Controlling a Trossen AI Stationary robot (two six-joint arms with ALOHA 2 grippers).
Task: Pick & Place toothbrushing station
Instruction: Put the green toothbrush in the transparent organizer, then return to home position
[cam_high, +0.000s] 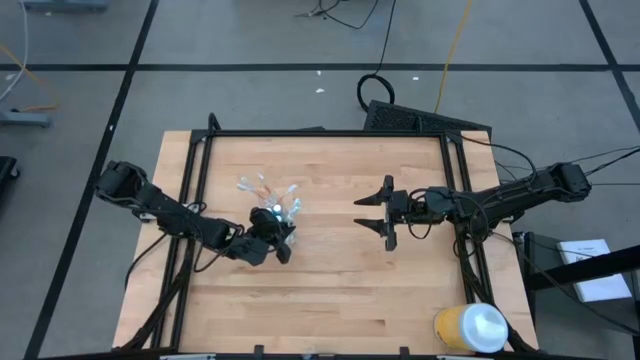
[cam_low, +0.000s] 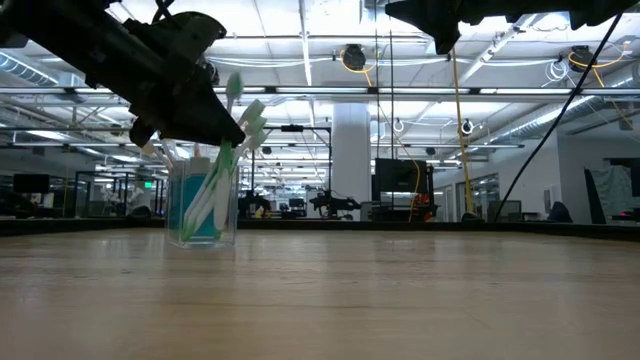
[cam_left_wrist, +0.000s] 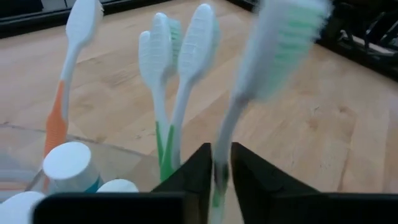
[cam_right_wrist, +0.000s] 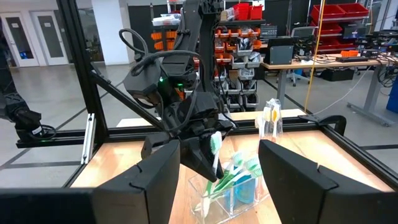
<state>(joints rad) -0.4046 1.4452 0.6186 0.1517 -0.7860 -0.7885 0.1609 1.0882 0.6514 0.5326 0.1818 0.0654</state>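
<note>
Your left gripper (cam_left_wrist: 221, 171) pinches narrowly a green toothbrush (cam_left_wrist: 273, 43) above the cup (cam_low: 203, 205); other toothbrushes (cam_left_wrist: 168, 56) crowd beside. Your right gripper (cam_high: 385, 213) waits wide, well apart.

The cup (cam_high: 284, 213) is set on the bench (cam_high: 330, 290), left of its middle. Toothbrushes (cam_low: 215, 180) and two tubes (cam_left_wrist: 67, 167) are stood inside the cup. The left gripper (cam_high: 275, 232) is placed directly over the cup, with one toothbrush (cam_left_wrist: 261, 74) caught between its jaws. The right gripper (cam_high: 372, 212) is held well to the right, above the bench. A lidded container (cam_high: 470, 327) is set at the near right corner.
</note>
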